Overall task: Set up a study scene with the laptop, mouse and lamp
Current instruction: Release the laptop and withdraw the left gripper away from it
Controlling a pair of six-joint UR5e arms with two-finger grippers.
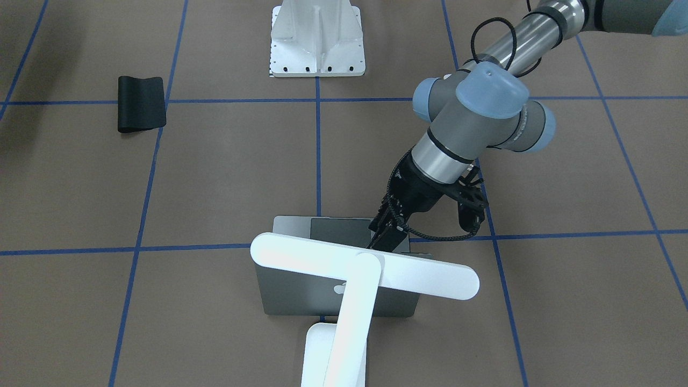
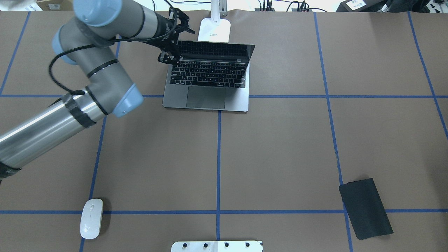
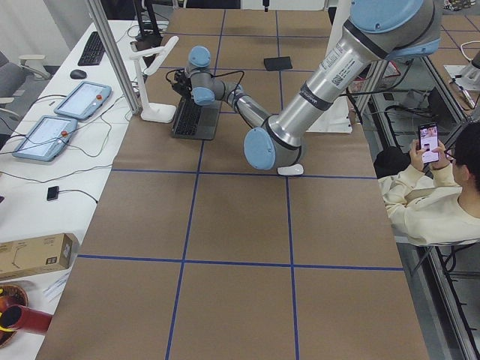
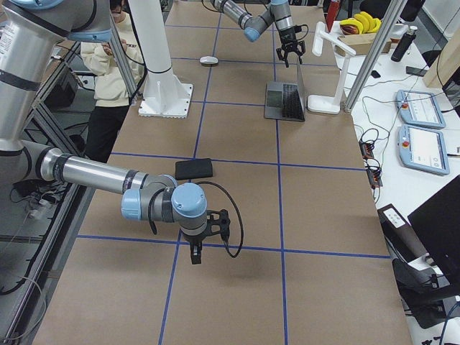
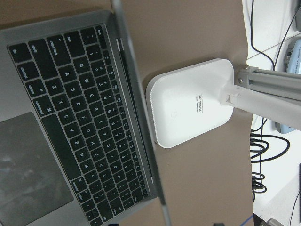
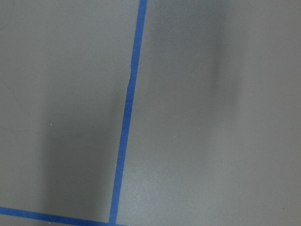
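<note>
A slim space-grey metal laptop (image 2: 206, 101) sits open, dark keys facing up, near the table's (image 2: 280, 147) far edge. A white desk lamp (image 2: 214, 30) stands just behind its lid. A small glossy white oval mouse (image 2: 91, 218) lies near the near-left corner.

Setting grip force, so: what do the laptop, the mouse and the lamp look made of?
Laptop: matte grey metal, probably aluminium, with an even dull sheen on the palm rest and lid.
Mouse: likely glossy white plastic, going by its smooth shell and soft shine.
Lamp: smooth white, semi-matte, probably plastic. Painted metal can't be ruled out.
</note>
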